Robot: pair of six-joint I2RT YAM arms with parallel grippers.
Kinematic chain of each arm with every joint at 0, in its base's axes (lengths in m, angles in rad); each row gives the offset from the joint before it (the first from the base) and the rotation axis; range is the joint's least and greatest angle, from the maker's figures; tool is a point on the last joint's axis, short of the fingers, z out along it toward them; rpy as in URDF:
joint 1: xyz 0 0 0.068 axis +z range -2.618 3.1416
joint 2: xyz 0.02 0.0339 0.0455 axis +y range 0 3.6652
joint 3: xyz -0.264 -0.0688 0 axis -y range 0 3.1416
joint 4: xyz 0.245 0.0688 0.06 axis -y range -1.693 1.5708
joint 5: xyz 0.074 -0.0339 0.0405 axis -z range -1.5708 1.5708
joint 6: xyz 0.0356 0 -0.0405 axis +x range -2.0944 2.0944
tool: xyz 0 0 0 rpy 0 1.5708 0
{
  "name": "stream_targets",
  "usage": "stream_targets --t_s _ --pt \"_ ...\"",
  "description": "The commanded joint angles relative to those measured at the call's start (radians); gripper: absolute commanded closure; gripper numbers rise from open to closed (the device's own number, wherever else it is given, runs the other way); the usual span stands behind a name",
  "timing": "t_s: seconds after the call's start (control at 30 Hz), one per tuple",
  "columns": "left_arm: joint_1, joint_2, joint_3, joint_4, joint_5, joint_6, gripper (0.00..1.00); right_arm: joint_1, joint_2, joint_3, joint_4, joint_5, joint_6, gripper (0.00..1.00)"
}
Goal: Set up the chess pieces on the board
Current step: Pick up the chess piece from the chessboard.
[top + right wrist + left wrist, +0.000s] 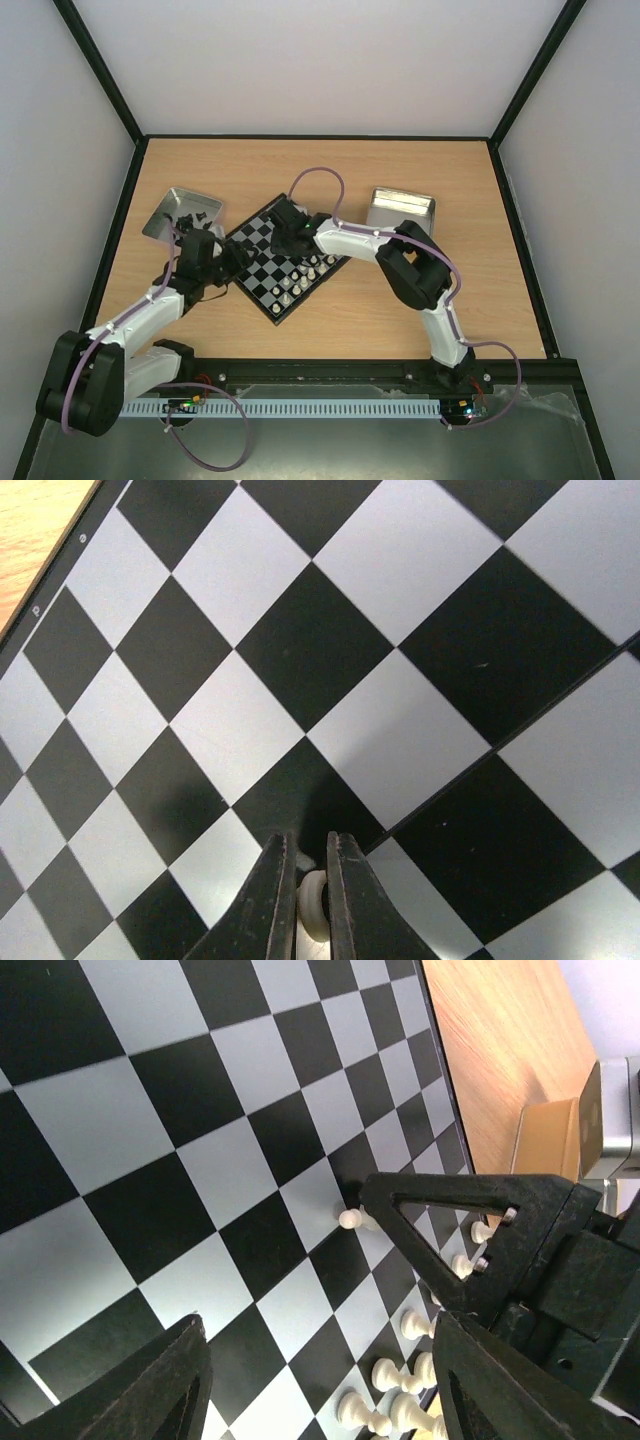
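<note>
The board [262, 236] lies turned like a diamond at the middle of the table. Several white chess pieces [305, 274] stand along its near right edge, and they also show in the left wrist view as white pieces [400, 1372]. My right gripper [307, 846] is shut on a small white piece [314, 904], low over a black square. From the left wrist, that piece [349, 1219] pokes out under the right gripper's fingers [440, 1222]. My left gripper [318, 1330] hangs open over the board's left corner, nothing between its fingers. From above, the left gripper [228, 262] and right gripper [292, 228] are close together.
A metal tray [178, 213] holding dark pieces sits left of the board. A second metal tray [402, 208] sits to its right and also shows as a tray [612, 1110] in the left wrist view. Both arms stretch across the near table.
</note>
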Motion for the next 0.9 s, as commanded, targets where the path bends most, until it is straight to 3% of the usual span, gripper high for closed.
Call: stream_targets --t_s 0.0,0.4,0.87 --pt "0.005 0.011 -0.062 0.15 0.079 -0.044 0.37 -0.018 -0.019 -0.058 0.028 -0.115 0.028 0.94" --pt "0.002 0.104 -0.139 0.389 0.192 -0.121 0.41 -0.034 -0.049 -0.156 0.19 -0.414 0.091 0.94" --pt "-0.005 0.148 -0.152 0.378 0.158 -0.123 0.56 -0.041 -0.081 -0.206 0.289 -0.521 0.159 0.94"
